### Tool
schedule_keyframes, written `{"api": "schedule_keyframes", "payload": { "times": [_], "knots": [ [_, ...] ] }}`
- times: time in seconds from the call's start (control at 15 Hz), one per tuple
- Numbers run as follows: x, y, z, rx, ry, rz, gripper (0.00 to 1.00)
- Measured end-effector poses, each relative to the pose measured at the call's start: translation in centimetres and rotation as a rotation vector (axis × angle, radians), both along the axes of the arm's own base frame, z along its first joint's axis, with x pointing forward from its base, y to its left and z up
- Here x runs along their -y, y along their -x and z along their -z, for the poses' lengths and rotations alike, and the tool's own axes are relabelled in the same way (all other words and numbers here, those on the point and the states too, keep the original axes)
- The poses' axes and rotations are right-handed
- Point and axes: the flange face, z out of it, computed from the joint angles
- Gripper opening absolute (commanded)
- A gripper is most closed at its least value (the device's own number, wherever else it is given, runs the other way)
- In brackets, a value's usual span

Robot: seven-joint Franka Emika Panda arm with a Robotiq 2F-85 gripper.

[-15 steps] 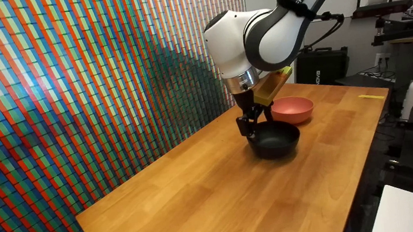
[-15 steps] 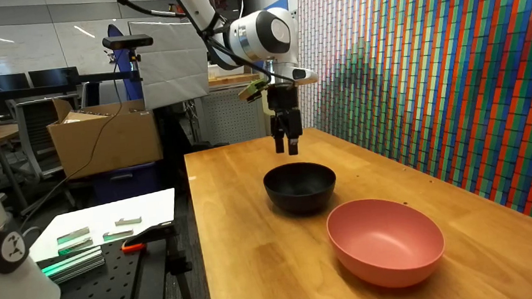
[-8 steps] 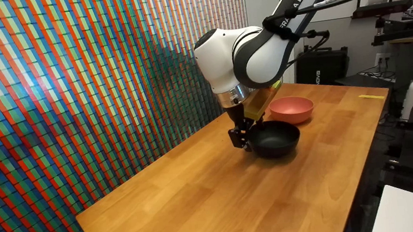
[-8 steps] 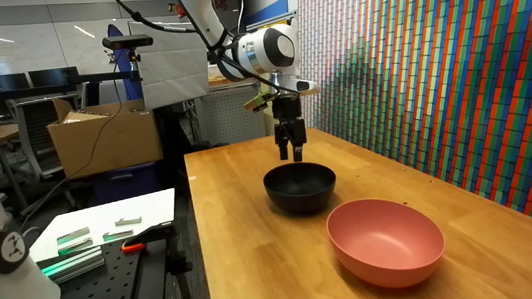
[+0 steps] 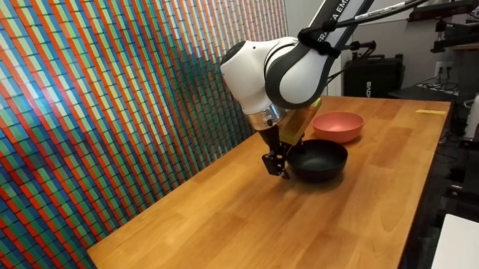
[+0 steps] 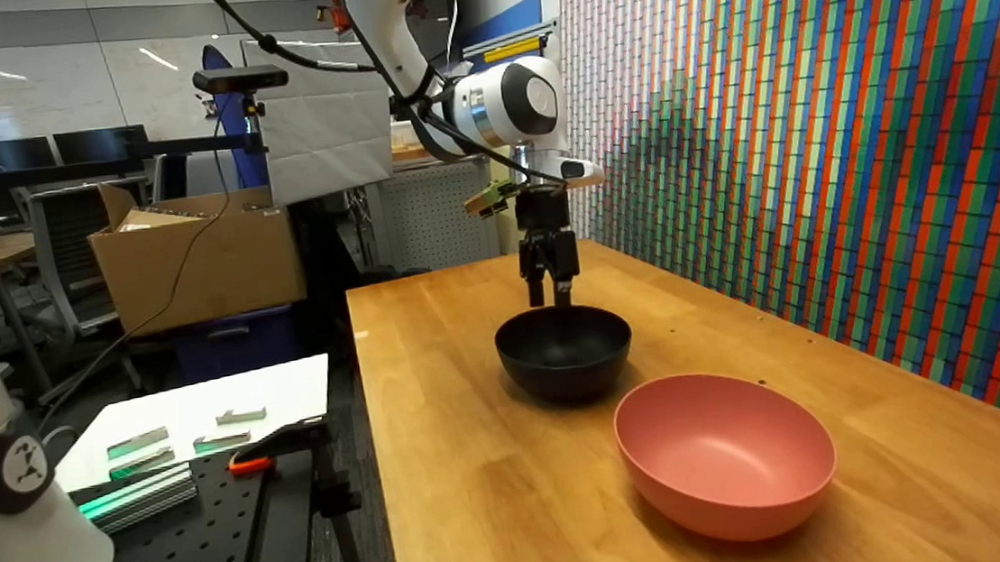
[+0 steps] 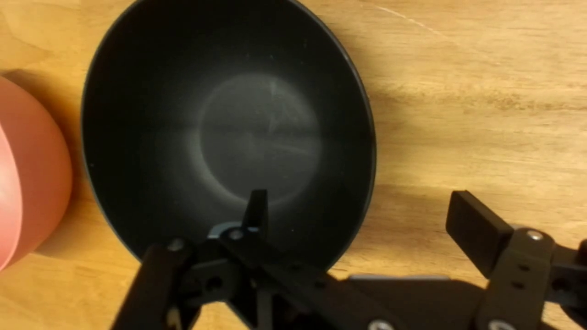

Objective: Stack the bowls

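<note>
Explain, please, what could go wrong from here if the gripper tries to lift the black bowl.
1. The gripper is open, with one finger over the inside of the black bowl and the other outside its rim; whichever touches first might drag the bowl.
2. The pink bowl stands close beside it, so a sideways movement could knock them together.
3. Gripped at one side only, the black bowl may hang tilted.

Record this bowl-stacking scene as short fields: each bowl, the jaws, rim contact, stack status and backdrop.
Black bowl: upright on the wooden table, no contents visible
Salmon-pink bowl: upright on the same table, beside the black bowl, a gap between them
Jaws: open; in the wrist view one fingertip overlaps the black bowl's inside, the other shows outside its rim
Rim contact: cannot tell
Stacked: not yet
Backdrop: multicoloured wall alongside the table
</note>
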Motion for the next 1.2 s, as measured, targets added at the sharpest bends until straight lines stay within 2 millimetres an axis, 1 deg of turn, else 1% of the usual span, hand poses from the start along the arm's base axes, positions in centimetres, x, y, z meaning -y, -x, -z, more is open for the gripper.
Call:
{"api": "schedule_keyframes", "payload": {
  "times": [0.27,0.47,0.53,0.6,0.73,0.87,0.93,1.13,1.2],
  "knots": [
    [-0.2,0.2,0.1,0.0,0.002,-0.002,1.0],
    [-0.6,0.9,0.7,0.004,0.012,-0.004,1.0],
    [-0.7,1.3,1.1,0.01,0.017,-0.005,0.75],
    [-0.8,1.7,1.6,0.016,0.021,-0.005,0.74],
    [-1.0,2.4,2.4,0.03,0.027,-0.003,0.58],
    [-0.8,2.7,2.9,0.044,0.025,0.01,0.42],
    [-0.6,2.7,3.0,0.05,0.024,0.018,0.35],
    [0.2,2.5,3.0,0.072,0.021,0.039,0.11],
    [0.5,2.4,2.9,0.077,0.02,0.044,0.05]
  ]
}}
